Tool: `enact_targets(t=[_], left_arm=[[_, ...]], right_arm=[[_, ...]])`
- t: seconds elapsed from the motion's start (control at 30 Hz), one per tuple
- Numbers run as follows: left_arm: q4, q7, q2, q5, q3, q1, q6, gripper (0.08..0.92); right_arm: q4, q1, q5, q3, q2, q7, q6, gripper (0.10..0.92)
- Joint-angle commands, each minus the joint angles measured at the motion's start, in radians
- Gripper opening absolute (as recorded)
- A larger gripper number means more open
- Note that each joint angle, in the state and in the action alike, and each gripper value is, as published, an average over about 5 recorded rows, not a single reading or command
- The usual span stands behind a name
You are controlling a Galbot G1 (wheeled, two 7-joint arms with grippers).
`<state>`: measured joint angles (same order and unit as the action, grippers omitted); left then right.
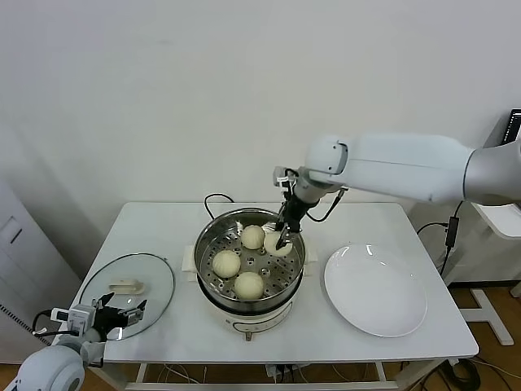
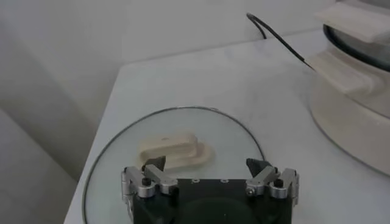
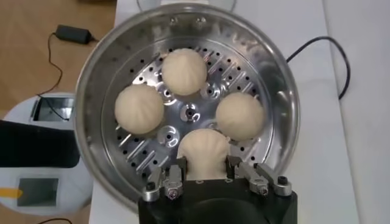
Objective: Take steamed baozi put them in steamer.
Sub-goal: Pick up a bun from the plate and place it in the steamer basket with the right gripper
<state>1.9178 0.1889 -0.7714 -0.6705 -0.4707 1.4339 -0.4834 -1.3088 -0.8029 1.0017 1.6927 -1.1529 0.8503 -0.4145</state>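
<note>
My left gripper [image 1: 122,314] hung parked at the near left table corner, jaws spread wide and empty over the glass lid [image 2: 237,131], clear of the lid handle [image 2: 175,152].

Farther in, the steamer [image 1: 213,236] sat mid-table on its white base. My right gripper [image 3: 205,173] reached down into it from the far side, clamped on 1 baozi [image 3: 204,152] at the far-right part of the perforated tray [image 3: 149,155]. From the wrist view the bun looked to be resting on or just above the tray; I could not tell which.

Judgement: this was the last placement. To do it well, I should let the bun settle fully on the tray, part the jaws slowly so the soft dough does not stick or drag, then lift straight up, clear of the rim and the neighbouring buns.

All 4 baozi were in the pot: pale cream, round, smooth, faintly pleated on top, spaced apart around the centre hub.

Beyond, to my right, the white plate [image 1: 383,314] lay bare.
</note>
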Motion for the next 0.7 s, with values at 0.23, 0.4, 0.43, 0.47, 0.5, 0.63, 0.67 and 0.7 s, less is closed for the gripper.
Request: enact_targets(t=[0.23, 0.4, 0.43, 0.47, 0.5, 0.63, 0.67, 0.7], left_arm=[[-0.009, 0.0, -0.005, 0.001, -0.004, 0.008, 0.0, 0.823], [-0.012, 0.0, -0.006, 0.001, -0.004, 0.008, 0.001, 0.823], [-0.013, 0.0, -0.006, 0.001, -0.004, 0.008, 0.001, 0.823], [-0.014, 0.0, -0.006, 0.001, -0.004, 0.009, 0.001, 0.823], [-0.015, 0.0, -0.006, 0.001, -0.004, 0.008, 0.002, 0.823], [-0.012, 0.0, -0.008, 0.001, -0.008, 0.01, 0.001, 0.823], [-0.01, 0.0, -0.008, 0.001, -0.009, 0.011, 0.001, 0.823], [-0.01, 0.0, -0.008, 0.001, -0.011, 0.012, 0.001, 0.823]], right_arm=[[0.013, 0.109, -0.049, -0.012, -0.037, -0.06, -0.04, 0.42], [0.024, 0.113, -0.053, -0.034, -0.032, -0.051, -0.038, 0.52], [0.026, 0.112, -0.053, -0.043, -0.03, -0.046, -0.036, 0.546], [0.029, 0.108, -0.052, -0.053, -0.027, -0.04, -0.035, 0.581], [0.032, 0.102, -0.051, -0.065, -0.021, -0.031, -0.033, 0.607], [0.037, 0.058, -0.046, -0.114, 0.037, 0.013, -0.015, 0.72], [0.036, 0.047, -0.044, -0.126, 0.06, 0.021, -0.008, 0.751], [0.035, 0.039, -0.043, -0.146, 0.089, 0.027, 0.0, 0.774]])
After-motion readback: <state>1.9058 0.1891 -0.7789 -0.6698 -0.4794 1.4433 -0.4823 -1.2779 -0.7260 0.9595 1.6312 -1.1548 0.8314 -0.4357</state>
